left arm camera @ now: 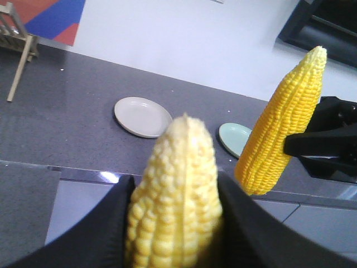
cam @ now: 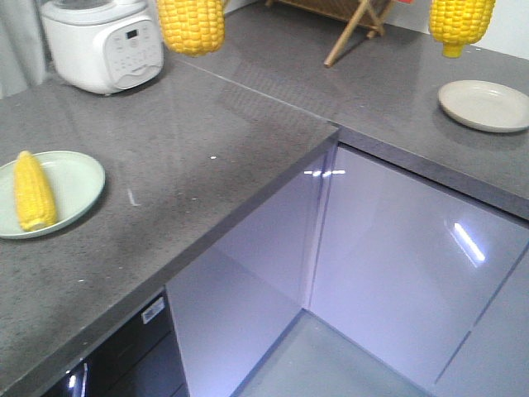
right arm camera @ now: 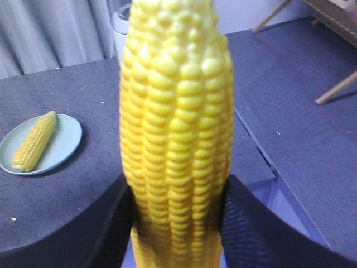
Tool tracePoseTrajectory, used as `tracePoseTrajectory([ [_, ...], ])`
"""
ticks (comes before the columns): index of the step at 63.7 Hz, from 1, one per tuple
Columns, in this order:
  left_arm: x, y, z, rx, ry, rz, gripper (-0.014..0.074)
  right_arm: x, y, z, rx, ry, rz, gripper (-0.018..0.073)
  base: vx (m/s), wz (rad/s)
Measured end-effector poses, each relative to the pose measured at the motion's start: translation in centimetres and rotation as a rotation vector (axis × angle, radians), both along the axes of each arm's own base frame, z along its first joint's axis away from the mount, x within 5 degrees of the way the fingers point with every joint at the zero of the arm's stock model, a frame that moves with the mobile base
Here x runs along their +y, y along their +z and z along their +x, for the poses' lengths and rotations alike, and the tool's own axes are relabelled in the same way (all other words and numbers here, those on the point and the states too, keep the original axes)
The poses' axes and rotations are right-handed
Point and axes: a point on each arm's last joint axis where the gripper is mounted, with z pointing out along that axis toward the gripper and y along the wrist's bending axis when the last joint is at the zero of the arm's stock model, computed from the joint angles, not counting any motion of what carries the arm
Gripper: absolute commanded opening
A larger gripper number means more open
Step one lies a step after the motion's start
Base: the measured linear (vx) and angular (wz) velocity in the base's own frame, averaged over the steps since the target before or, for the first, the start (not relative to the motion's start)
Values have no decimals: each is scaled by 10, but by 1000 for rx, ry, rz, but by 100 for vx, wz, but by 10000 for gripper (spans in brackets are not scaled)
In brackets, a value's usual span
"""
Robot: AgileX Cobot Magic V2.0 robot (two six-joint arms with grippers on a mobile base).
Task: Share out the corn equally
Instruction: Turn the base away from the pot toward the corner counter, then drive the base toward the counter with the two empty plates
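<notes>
My left gripper (left arm camera: 175, 187) is shut on a pale yellow corn cob (left arm camera: 175, 223) that stands tip up between its black fingers. A deeper yellow cob (right arm camera: 177, 111) is held the same way in my right gripper (right arm camera: 177, 187), which is shut on it. In the front view the two held cobs hang at the top edge, one at the left (cam: 190, 25) and one at the right (cam: 459, 25), above the counter; the grippers are out of that frame. A third cob (cam: 33, 190) lies on the pale green plate (cam: 78, 186) at the left. The beige plate (cam: 488, 105) at the right holds nothing.
A white rice cooker (cam: 103, 41) stands at the back left and a wooden rack (cam: 351, 21) at the back. The grey counter forms an L with a corner edge (cam: 331, 132) above white cabinets. Another pale green plate (left arm camera: 234, 137) lies beside the beige plate (left arm camera: 143, 116).
</notes>
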Motion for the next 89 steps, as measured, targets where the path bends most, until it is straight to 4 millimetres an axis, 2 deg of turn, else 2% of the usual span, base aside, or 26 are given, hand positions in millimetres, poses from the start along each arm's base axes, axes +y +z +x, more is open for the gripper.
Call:
tracePoseTrajectory([
  [89,0,0,0,5,2,-3,-6,0,0,0,0,0,0,-6,-3,-27],
])
